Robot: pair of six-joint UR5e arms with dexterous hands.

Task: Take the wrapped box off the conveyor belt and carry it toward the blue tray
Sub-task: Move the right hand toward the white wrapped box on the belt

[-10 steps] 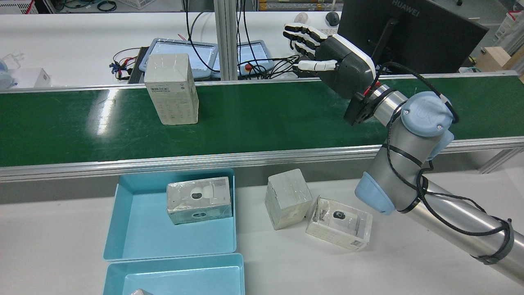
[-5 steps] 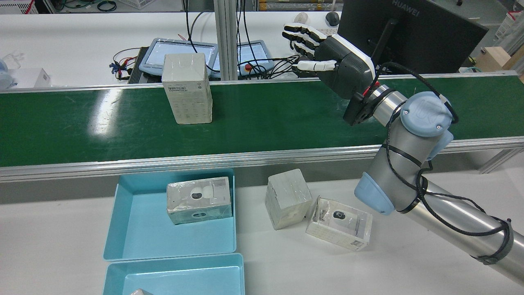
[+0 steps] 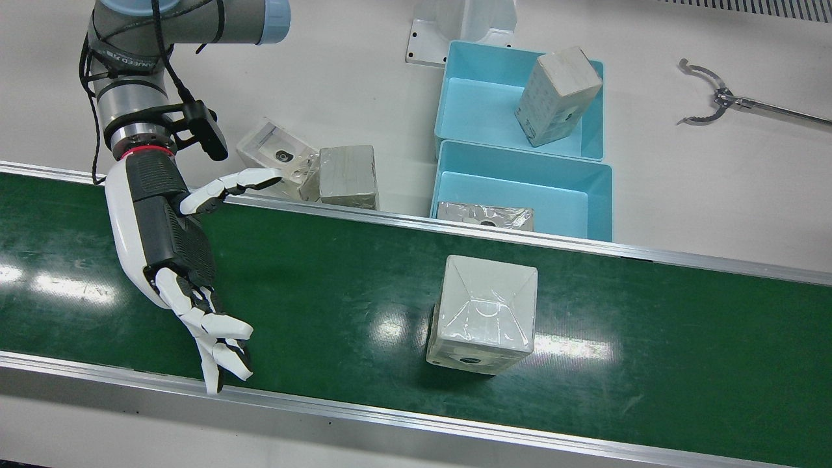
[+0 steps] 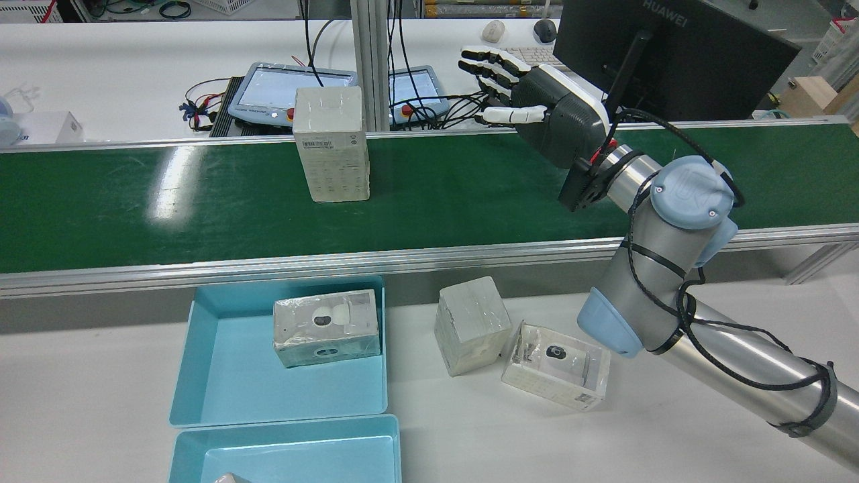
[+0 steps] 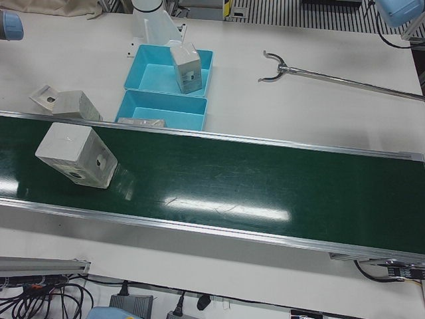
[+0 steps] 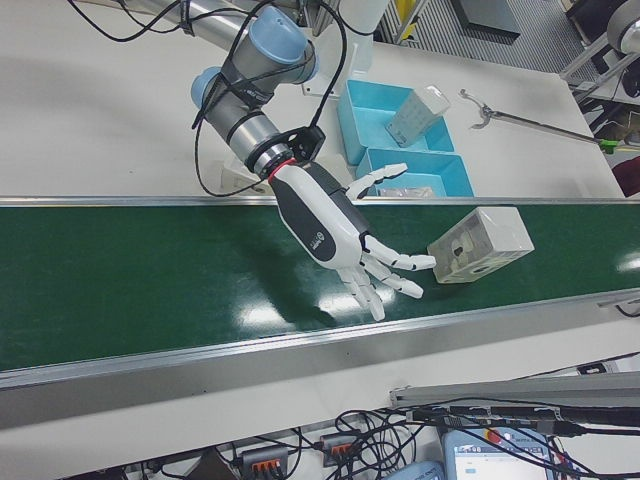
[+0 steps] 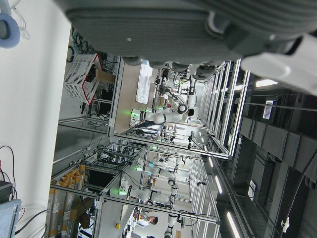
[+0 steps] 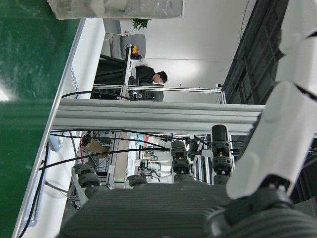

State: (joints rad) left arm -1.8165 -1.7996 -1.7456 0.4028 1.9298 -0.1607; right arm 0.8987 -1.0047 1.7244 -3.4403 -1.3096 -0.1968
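A tall white wrapped box [image 4: 332, 144] stands upright on the green conveyor belt [image 4: 168, 208]. It also shows in the front view [image 3: 484, 312] and the right-front view [image 6: 480, 243]. My right hand [image 4: 543, 107] hovers over the belt to the box's right in the rear view, open and empty, fingers spread toward the box with a gap between; it also shows in the front view [image 3: 175, 240]. The nearer blue tray [image 4: 215, 396] sits on the table just below the belt. My left hand [image 7: 163, 29] shows only in its own view, holding nothing.
A wrapped box [image 4: 327, 327] lies in the nearer tray; a second blue tray [image 4: 282, 456] sits behind it with another box. Two wrapped boxes [image 4: 472, 324] [image 4: 557, 365] lie on the table beside the trays. A grabber tool [image 3: 715, 97] lies far off. Metal rails edge the belt.
The box has ridden the belt to the right in the rear view, closer to my right hand. The right hand has barely moved, still open.
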